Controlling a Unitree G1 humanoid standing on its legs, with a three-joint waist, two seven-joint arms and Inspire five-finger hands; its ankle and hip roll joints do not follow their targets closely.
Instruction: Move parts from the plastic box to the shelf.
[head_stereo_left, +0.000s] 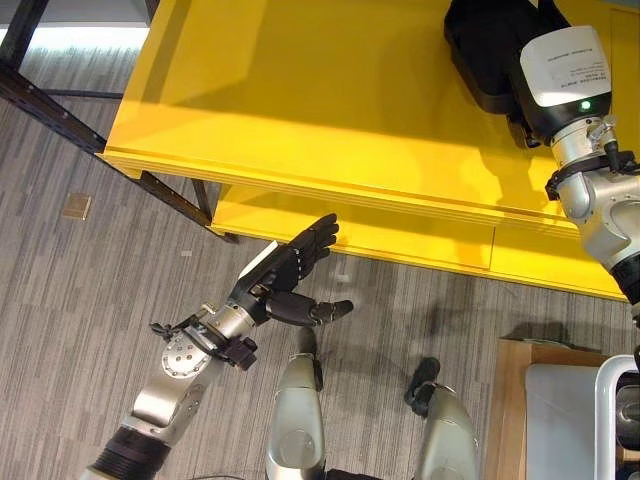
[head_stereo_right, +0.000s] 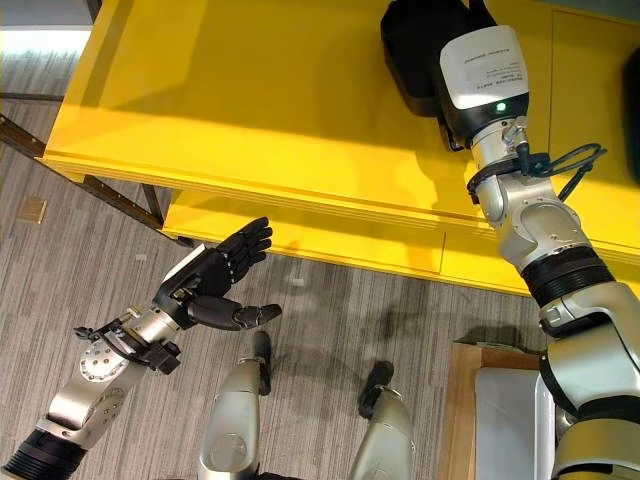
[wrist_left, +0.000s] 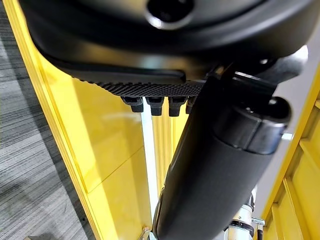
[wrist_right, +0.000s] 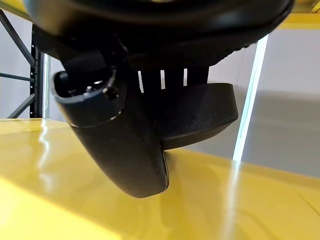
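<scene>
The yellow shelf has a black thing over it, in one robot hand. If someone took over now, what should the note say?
Right hand: with a black part over the yellow shelf, part against its fingers; it is gripped.
Left hand: open, empty, over the floor in front of the shelf's edge.
Done: that part is over the shelf, not yet set down.
Left: set it down, let go, pull back, fetch the next part.

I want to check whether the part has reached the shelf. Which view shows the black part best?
The right wrist view: the black part sits under the right hand, low over the yellow shelf. Both eye views show it from above, partly hidden by the right arm. In the left wrist view it does not appear.
</scene>
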